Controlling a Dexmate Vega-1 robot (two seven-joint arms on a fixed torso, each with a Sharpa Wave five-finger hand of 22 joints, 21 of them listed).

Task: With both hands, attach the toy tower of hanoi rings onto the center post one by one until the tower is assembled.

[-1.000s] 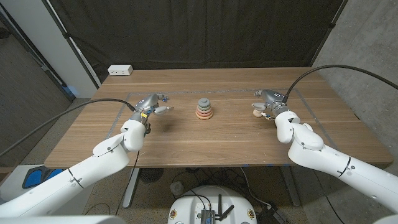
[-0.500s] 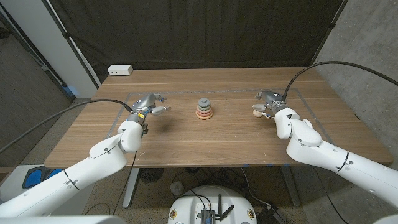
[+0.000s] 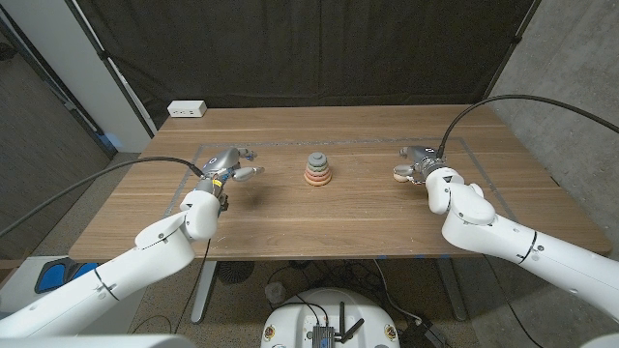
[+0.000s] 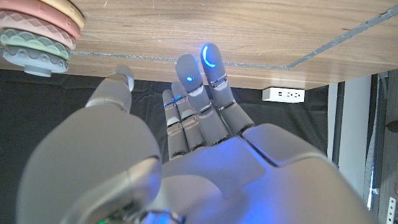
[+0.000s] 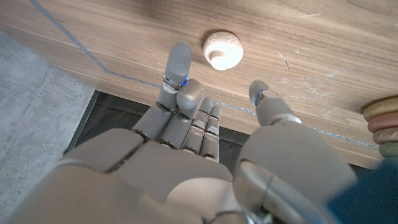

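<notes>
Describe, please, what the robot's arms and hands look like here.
Both arms are glossy white, rounded shells, each trailing a black cable. The left hand and right hand are grey metallic with jointed fingers; blue lights glow on the left hand's fingertips.

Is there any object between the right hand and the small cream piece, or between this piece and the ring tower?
Nothing visible blocks either path. The right hand is open just beside the cream piece, and only bare table lies between the piece and the tower.
</notes>
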